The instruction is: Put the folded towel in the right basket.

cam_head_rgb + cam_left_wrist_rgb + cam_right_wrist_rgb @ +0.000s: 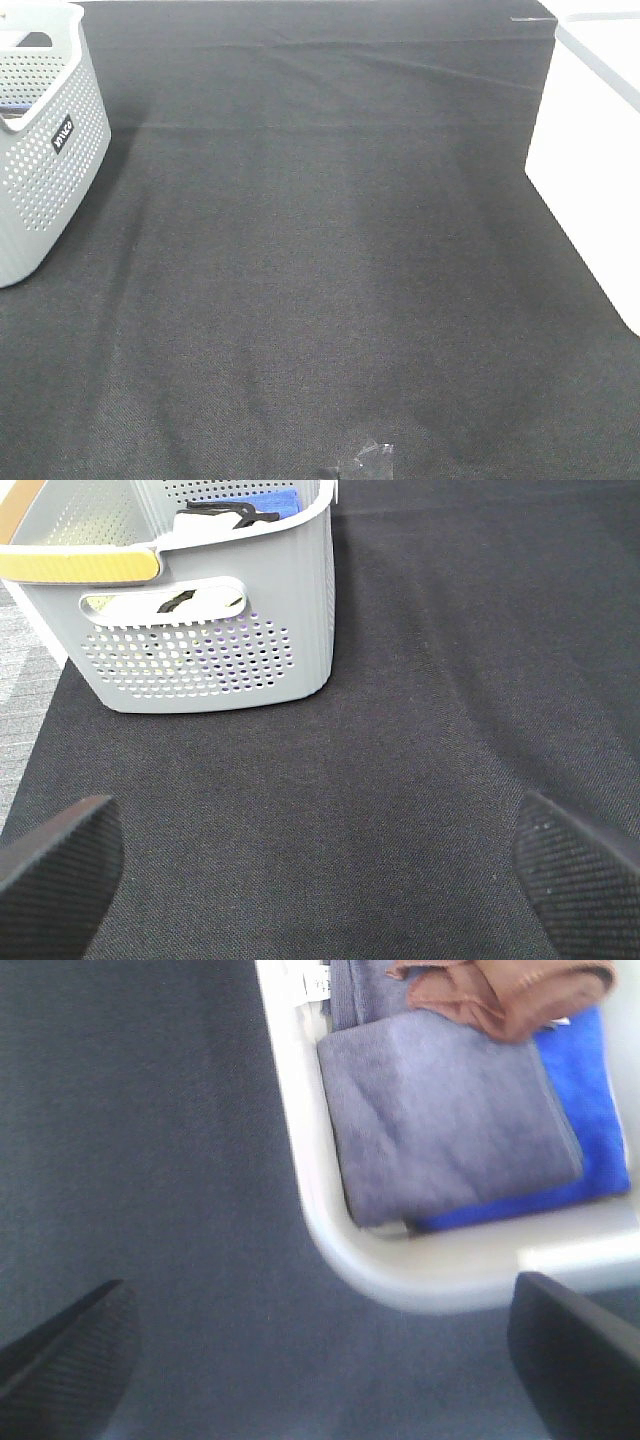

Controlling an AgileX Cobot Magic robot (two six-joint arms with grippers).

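Note:
A folded lilac-grey towel (450, 1120) lies inside the white right basket (400, 1270), on top of a blue towel (595, 1110). That basket shows as a bright white shape at the right edge of the exterior view (590, 180). My right gripper (320, 1360) is open and empty, above the black cloth just outside the basket's rim. My left gripper (320, 880) is open and empty over the cloth, facing the grey left basket (215, 650). Neither arm shows clearly in the exterior view.
The grey perforated left basket (45, 150) stands at the far left and holds blue and black items (240, 510). A brown cloth (500, 995) lies in the right basket beyond the towel. A black cloth (320, 280) covers the table. A small dark object (370, 460) shows at the front edge.

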